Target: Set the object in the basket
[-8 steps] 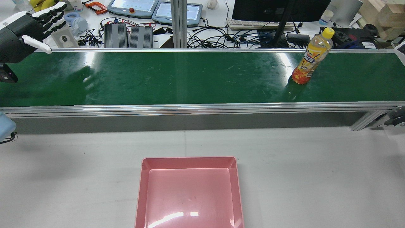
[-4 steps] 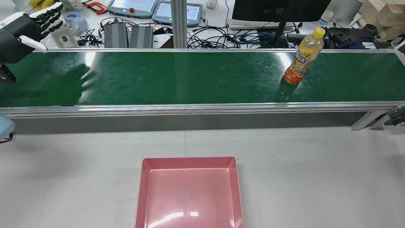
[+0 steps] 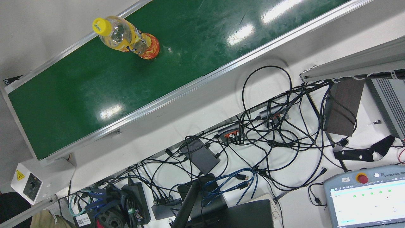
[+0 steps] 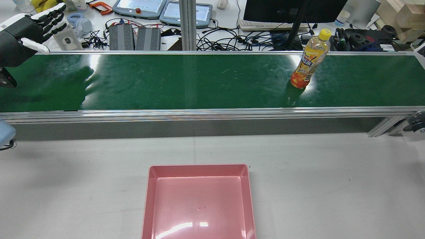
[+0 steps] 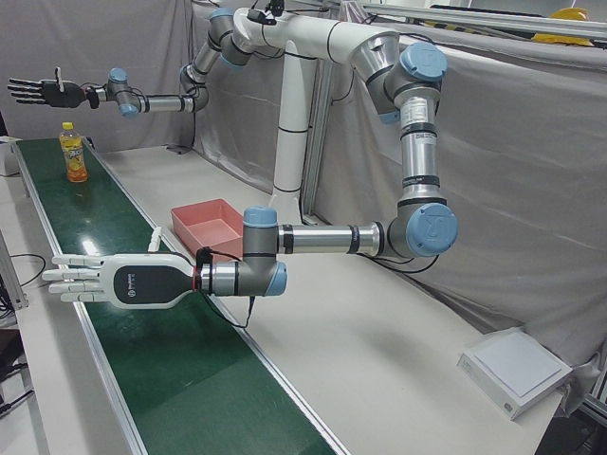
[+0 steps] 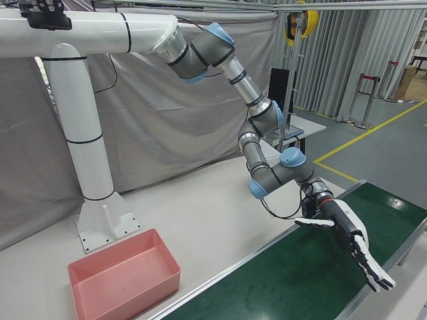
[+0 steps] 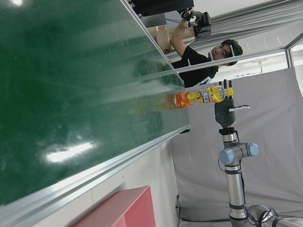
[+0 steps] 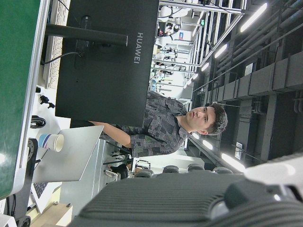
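Observation:
An orange drink bottle (image 4: 307, 68) with a yellow cap stands upright on the green conveyor belt (image 4: 199, 83), right of its middle. It also shows in the front view (image 3: 129, 39), the left-front view (image 5: 72, 156) and the left hand view (image 7: 199, 98). The pink basket (image 4: 199, 169) sits empty on the grey table in front of the belt. My left hand (image 4: 26, 31) is open and hovers over the belt's left end, far from the bottle. My right hand (image 5: 38, 90) is open and raised above the belt's far end, beyond the bottle.
The belt has aluminium rails along both sides. Behind it lie cables, power bricks, teach pendants (image 4: 139, 8) and a monitor (image 4: 292, 10). A control box (image 3: 27, 183) sits at the belt's end. People stand behind the station.
The bottle has travelled along the belt toward the middle, leftward in the rear view. My left hand has drawn back slightly toward the left edge and stayed open.

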Tool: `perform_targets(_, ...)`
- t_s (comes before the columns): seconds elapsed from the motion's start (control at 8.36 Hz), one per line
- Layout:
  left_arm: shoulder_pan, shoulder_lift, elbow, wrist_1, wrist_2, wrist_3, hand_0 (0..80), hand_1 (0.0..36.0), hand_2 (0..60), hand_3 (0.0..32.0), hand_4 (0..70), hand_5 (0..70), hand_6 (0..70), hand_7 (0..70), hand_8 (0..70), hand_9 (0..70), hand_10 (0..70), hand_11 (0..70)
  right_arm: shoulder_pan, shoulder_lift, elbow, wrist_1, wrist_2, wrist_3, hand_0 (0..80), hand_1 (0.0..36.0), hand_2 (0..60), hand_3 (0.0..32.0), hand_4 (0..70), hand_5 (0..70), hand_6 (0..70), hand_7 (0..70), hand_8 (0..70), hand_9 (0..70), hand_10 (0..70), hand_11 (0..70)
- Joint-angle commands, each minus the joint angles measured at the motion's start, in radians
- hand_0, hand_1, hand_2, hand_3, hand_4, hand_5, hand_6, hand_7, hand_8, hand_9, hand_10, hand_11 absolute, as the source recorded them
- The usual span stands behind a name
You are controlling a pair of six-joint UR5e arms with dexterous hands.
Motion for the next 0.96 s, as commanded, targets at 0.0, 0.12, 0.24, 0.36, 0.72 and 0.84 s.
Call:
perform_targets(0.0, -0.003, 0.000, 0.000, -0.004, 0.000, 0.000, 51.1, 5.8, 0.0, 0.0, 12.9, 0.0, 0.0, 0.0, 0.0, 0.7, 3.4, 6.2, 0.000, 0.000, 0.001, 0.001, 0.000, 0.000, 0.0, 0.0, 0.0, 0.0, 0.0, 0.0, 0.0, 0.0, 0.0, 0.0, 0.0, 0.0)
perform_targets(0.12, -0.003, 0.000, -0.002, -0.007, -0.002, 0.000, 51.0, 4.1, 0.0, 0.0, 13.1, 0.0, 0.0, 0.0, 0.0, 0.9, 3.6, 6.4, 0.000, -0.001, 0.001, 0.001, 0.000, 0.000, 0.0, 0.0, 0.0, 0.0, 0.0, 0.0, 0.0, 0.0, 0.0, 0.0, 0.0, 0.0)
perform_targets(0.24, -0.001, 0.000, 0.000, -0.007, -0.002, 0.000, 51.0, 4.3, 0.0, 0.0, 13.1, 0.0, 0.0, 0.0, 0.0, 1.3, 3.5, 6.3, 0.000, 0.000, 0.001, 0.001, 0.000, 0.000, 0.0, 0.0, 0.0, 0.0, 0.0, 0.0, 0.0, 0.0, 0.0, 0.0, 0.0, 0.0)
perform_targets(0.36, 0.001, -0.001, 0.000, -0.010, 0.000, 0.000, 51.1, 4.7, 0.0, 0.0, 12.9, 0.0, 0.0, 0.0, 0.0, 2.2, 3.7, 6.6, 0.000, 0.000, 0.000, 0.001, 0.000, 0.000, 0.0, 0.0, 0.0, 0.0, 0.0, 0.0, 0.0, 0.0, 0.0, 0.0, 0.0, 0.0)
perform_targets(0.72, 0.001, -0.002, -0.002, -0.010, 0.000, 0.000, 51.0, 4.9, 0.0, 0.0, 13.2, 0.0, 0.0, 0.0, 0.6, 3.2, 3.5, 6.3, 0.000, 0.000, 0.001, 0.001, 0.000, 0.000, 0.0, 0.0, 0.0, 0.0, 0.0, 0.0, 0.0, 0.0, 0.0, 0.0, 0.0, 0.0)
perform_targets(0.84, 0.001, -0.002, -0.002, -0.010, 0.000, 0.000, 51.0, 5.0, 0.0, 0.0, 13.0, 0.0, 0.0, 0.0, 0.6, 3.2, 3.7, 6.5, 0.000, 0.000, 0.001, 0.001, 0.000, 0.000, 0.0, 0.0, 0.0, 0.0, 0.0, 0.0, 0.0, 0.0, 0.0, 0.0, 0.0, 0.0)
